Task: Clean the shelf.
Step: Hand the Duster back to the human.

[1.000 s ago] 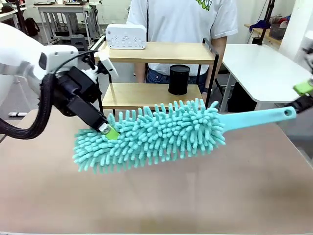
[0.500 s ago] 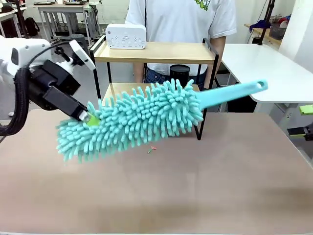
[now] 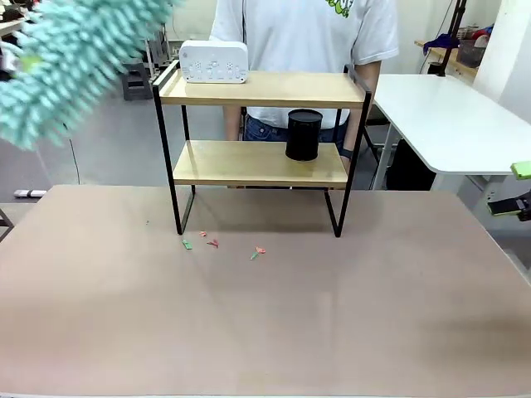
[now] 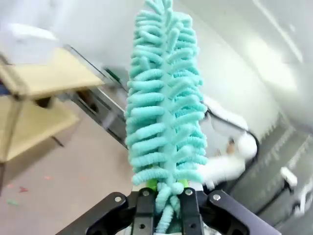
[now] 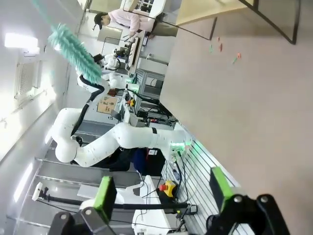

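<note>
Left end effector (image 4: 164, 196), clamped on the teal duster (image 4: 166, 98), holds it raised at ten o'clock, probably mid-retreat from the shelf (image 3: 257, 162) at twelve o'clock on the tabletop (image 3: 265, 315); next, let the duster go. Right end effector (image 5: 161, 193): fingers apart.

The duster (image 3: 79, 62) is teal, its noodle tufts all one shade, and the pads (image 5: 104, 194) of the right gripper are bright green on black fingers. The shelf (image 3: 257, 89) has pale wood boards in a black frame, with a white box (image 3: 214, 62) on its top board and a black cylinder (image 3: 304, 134) on its lower one. In front of the shelf, the table (image 3: 265, 315) is dull brown, dotted with small red and green scraps (image 3: 214, 244).
</note>
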Robot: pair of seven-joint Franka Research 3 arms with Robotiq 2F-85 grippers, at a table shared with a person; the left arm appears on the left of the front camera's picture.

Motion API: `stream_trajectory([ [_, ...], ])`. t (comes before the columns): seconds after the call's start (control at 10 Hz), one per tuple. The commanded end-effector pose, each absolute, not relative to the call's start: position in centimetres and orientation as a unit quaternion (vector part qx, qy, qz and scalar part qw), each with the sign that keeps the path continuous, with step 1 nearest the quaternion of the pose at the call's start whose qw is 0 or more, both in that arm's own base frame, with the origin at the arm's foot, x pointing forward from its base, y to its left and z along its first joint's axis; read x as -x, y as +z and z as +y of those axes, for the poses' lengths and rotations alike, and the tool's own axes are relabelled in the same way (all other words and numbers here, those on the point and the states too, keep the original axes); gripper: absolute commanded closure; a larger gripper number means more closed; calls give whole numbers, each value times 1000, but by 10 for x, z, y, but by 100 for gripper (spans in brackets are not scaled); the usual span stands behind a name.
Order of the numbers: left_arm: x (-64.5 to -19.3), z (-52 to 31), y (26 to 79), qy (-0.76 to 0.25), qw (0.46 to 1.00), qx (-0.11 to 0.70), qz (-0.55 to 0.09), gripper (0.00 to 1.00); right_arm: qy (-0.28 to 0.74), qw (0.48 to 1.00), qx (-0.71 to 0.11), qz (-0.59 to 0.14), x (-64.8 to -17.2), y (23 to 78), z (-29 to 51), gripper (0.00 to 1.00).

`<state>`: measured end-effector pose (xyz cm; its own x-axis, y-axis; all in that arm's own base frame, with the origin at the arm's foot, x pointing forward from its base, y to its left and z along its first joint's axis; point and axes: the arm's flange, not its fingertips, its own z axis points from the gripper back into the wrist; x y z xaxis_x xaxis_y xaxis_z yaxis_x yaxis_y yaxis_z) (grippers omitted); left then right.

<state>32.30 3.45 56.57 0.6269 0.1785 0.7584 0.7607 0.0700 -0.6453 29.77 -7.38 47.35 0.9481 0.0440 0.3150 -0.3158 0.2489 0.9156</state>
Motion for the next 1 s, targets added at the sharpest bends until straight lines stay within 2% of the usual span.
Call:
stream_trajectory([
  [0.0,-344,47,547,-33,660,627,-413,100,116,785,-599,-106,-297,473,-78,0],
  [0.1,-358,64,531,45,689,597,-408,100,116,785,-599,-106,-297,473,-78,0],
  [0.2,-376,76,513,101,724,579,-362,100,116,785,-599,-106,-297,473,-78,0],
  [0.5,-421,85,469,175,781,542,-257,100,116,785,-599,-106,-297,473,-78,0],
  [0.6,-428,82,458,185,812,524,-178,94,116,785,-599,-106,-297,473,-78,0],
  [0.7,-407,87,457,159,778,532,-294,94,116,785,-599,-106,-297,473,-78,0],
  [0.9,-407,87,457,159,778,532,-294,94,116,785,-599,-106,-297,473,-78,0],
])
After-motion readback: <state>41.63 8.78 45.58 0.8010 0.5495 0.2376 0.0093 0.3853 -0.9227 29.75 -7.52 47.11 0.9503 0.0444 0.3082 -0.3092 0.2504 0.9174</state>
